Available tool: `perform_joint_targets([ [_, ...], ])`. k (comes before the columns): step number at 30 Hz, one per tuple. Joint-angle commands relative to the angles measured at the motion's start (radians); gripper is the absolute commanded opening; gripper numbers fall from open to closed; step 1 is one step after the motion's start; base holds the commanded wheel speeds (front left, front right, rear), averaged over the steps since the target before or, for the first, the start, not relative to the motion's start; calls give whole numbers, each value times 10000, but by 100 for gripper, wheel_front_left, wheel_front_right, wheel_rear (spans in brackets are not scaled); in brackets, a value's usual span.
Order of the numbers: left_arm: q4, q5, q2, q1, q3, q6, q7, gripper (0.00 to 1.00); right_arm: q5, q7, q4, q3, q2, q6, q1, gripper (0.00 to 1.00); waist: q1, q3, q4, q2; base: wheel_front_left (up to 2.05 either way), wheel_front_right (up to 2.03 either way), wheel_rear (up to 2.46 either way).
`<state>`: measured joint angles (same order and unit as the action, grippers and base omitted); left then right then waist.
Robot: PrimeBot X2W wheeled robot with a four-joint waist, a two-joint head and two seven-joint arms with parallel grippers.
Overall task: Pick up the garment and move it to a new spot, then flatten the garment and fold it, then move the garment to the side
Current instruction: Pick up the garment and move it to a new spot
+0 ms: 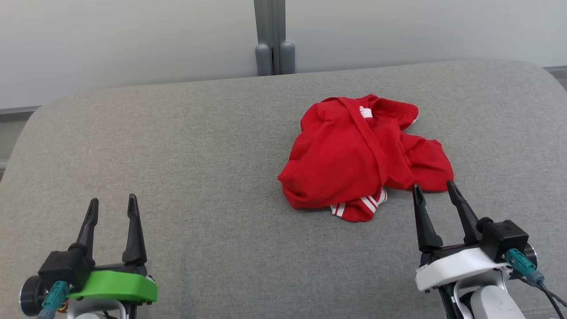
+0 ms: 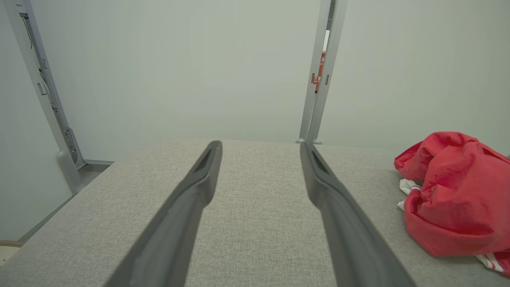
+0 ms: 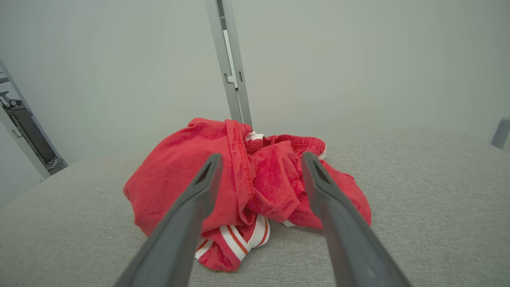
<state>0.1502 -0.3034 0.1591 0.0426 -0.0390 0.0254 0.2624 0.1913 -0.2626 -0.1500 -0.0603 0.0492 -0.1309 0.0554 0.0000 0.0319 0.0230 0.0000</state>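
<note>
i'm at the very start here: the first step, the pickup, is not yet begun. the garment (image 1: pixel 363 155) lies in a crumpled red heap on the grey padded surface (image 1: pixel 177 146), right of centre and toward the far half, with nothing holding it. my right gripper (image 1: pixel 433 184) hangs just beside its near right edge, fingers spread apart and empty, tips pointing at the heap. my left gripper (image 1: pixel 113 198) is well apart from it at the near left, also spread wide with nothing in it.

my read is that the next move belongs to the right arm. it should ease forward and down onto a raised fold and close on enough cloth to lift the whole bundle, not one loose flap that would just unroll.

the cloth looks like a soft matte knit, limp and bunched into rounded folds. a stitched band (image 1: pixel 367 137) runs diagonally across the top, a red-and-white striped hem (image 1: pixel 361 206) pokes out at the near edge, and a small white label (image 1: pixel 366 112) shows at the far side. shirt or shorts — i can't tell. the surface is a tight grey weave with rounded corners.
</note>
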Motion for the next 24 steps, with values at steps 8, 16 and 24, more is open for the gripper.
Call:
perform_joint_targets([
  [8,230,412,-273,-269,420,394,36,100,65,-35,-158,-57,22,3,-267,100,0,-16,13,0,0,0,0],
  [16,449,630,-499,-327,717,605,36,100,93,-35,-223,-115,22,3,-290,100,0,-14,26,0,0,0,0],
  [24,568,828,-660,-239,910,750,37,100,71,-35,-280,-115,21,3,-261,100,0,-19,38,0,0,0,0],
])
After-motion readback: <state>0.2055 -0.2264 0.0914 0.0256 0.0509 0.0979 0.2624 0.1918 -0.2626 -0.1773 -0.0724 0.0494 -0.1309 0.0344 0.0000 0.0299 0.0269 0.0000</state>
